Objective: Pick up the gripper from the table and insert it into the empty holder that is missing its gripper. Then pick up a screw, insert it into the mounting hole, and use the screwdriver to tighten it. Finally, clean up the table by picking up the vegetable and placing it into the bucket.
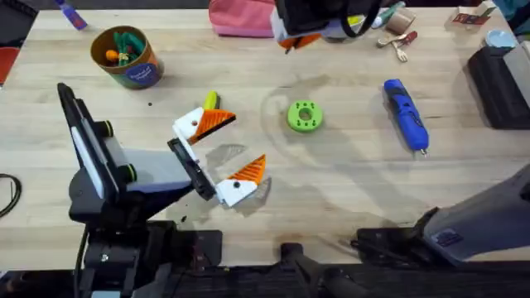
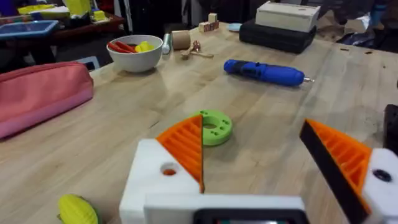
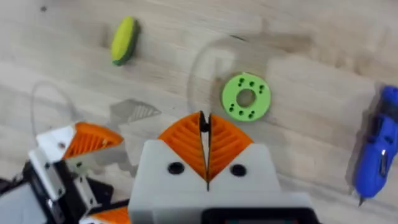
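Left gripper low over the table with its 2 orange-padded fingers spread wide and nothing between them, the corn lying on the wood just beside the far finger. Right gripper up high above the table, pads pinching a small black screw at their tips, looking down on the green disc. Screwdriver flat on the table to the right of the disc, well apart from both grippers; bucket upright at the far left with orange and green toys inside, well apart from the corn.
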Robot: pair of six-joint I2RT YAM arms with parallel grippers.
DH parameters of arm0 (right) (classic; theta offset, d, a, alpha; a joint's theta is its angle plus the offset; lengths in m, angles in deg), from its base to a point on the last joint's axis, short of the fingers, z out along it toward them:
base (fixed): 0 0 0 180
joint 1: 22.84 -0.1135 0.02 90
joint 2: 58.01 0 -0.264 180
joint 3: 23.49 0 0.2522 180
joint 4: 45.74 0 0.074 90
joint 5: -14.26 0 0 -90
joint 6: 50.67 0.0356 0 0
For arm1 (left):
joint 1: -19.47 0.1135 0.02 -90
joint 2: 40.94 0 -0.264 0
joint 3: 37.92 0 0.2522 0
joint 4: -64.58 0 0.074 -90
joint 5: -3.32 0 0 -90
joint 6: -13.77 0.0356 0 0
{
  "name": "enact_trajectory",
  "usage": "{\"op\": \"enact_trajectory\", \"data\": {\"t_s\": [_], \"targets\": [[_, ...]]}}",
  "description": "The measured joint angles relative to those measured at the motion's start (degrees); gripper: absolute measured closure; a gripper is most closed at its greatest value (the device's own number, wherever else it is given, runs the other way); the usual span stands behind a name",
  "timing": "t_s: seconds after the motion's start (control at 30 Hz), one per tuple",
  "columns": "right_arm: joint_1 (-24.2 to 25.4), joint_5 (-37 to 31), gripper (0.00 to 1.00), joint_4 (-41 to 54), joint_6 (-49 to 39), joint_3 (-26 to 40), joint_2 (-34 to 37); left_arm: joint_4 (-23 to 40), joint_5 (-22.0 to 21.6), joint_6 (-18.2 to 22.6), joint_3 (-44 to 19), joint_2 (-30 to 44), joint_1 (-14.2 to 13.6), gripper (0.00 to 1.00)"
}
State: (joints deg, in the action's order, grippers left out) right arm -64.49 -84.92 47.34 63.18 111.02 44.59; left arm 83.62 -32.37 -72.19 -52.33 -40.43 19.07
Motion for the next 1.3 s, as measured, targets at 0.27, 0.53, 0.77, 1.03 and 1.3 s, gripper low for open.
{"op": "enact_trajectory", "data": {"t_s": [0.27,0.53,0.77,1.03,1.3], "targets": [[-5.8,1.3,0.995,0.3,-12.6,2.1,0.0,0.0,0.0,0.0,0.0,0.0,0.0,0.016],[-12.8,4.0,0.995,-2.9,-18.8,2.1,0.0,0.0,0.0,0.0,0.0,0.0,0.0,0.016],[-14.6,6.7,0.995,-4.1,-20.1,2.4,2.2,0.0,0.0,0.0,0.0,0.0,0.0,0.016],[-16.4,7.2,0.995,-0.9,-21.6,6.5,8.7,0.0,0.0,0.0,0.0,0.0,0.0,0.016],[-18.3,7.2,0.995,0.1,-24.4,9.9,9.7,0.0,0.0,0.0,0.0,0.0,0.0,0.015]]}}
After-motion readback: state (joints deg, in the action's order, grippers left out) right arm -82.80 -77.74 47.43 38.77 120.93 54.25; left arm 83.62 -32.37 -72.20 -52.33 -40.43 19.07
